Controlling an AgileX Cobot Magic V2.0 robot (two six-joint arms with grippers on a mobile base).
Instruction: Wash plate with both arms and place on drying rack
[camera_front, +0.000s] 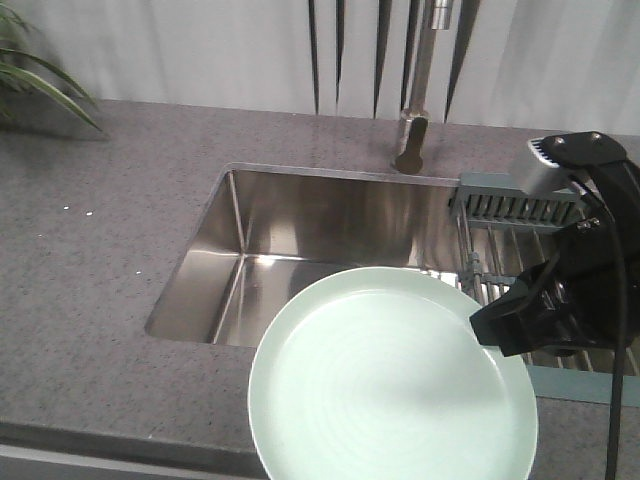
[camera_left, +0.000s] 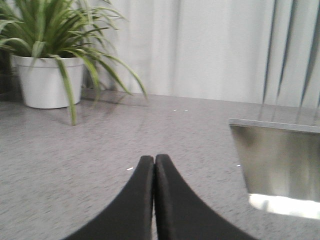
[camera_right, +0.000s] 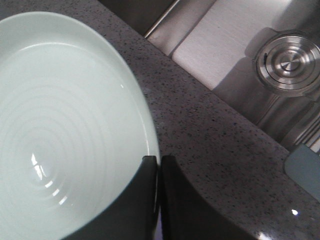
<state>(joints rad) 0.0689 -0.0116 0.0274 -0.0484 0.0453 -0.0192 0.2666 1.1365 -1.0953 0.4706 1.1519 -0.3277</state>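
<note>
Closest to me, the plate (camera_front: 390, 385) hangs over the near edge of the surface (camera_front: 100, 260) and reaches across the front lip of the sink (camera_front: 330, 215). It looks lifted rather than resting, though I can't be sure. The right arm (camera_front: 585, 270) has its jaws pinching the plate's right rim. The left arm (camera_left: 154, 162) hovers over the surface left of the sink, jaws pressed together on nothing. Further back, the drying rack (camera_front: 520, 208) spans the sink's right end, partly hidden by the arm, with no dishes that I can see. The tap (camera_front: 418, 110) stands at the sink's far edge, no water showing. A potted plant (camera_left: 55, 45) sits at the far left corner. To my eye the job has barely begun: the plate is in hand, but washing and racking are both left.
</note>
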